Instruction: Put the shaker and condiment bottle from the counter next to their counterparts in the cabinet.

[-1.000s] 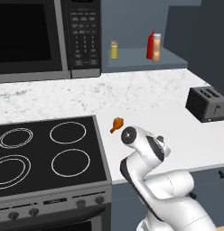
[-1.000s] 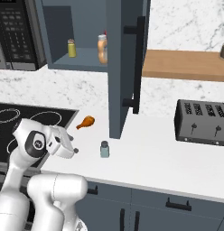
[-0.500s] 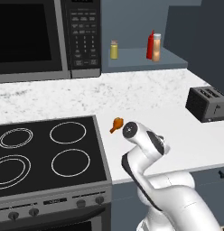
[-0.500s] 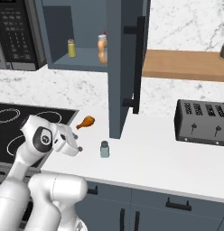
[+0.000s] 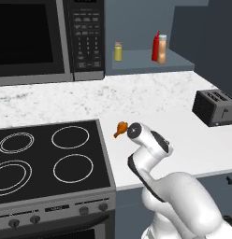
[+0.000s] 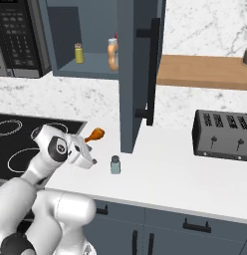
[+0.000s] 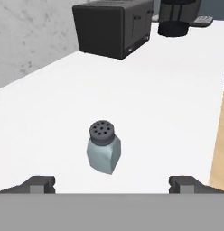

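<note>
The counter (image 6: 160, 169) carried a black toaster (image 6: 224, 135) at the three-o'clock side of the right base view, and above it the cabinet (image 6: 90, 64) stood with its door swung out, holding the yellow shaker (image 6: 78, 53) and the red squeeze bottle (image 5: 155, 47), with the orange-tan condiment bottle (image 6: 113, 55) already on the shelf just beside the red one. The white arm reached low over the counter edge, and its gripper (image 7: 111, 184) had its two fingertips (image 7: 39, 184) spread wide, holding nothing. The small grey-blue shaker (image 7: 104, 147) stood upright on the counter, near the foot of the cabinet door, directly ahead of the gripper at twelve o'clock in the hand view and a little apart from the tips. An orange chicken drumstick (image 6: 94, 134) lay at about ten o'clock from the shaker. The likely risk was that a fingertip would clip the light shaker during the approach and topple or skid it, since it was narrow and stood free. Compared with the frame a second earlier, the hand had swung closer toward the shaker, while the shaker, drumstick and toaster had kept their places.
</note>
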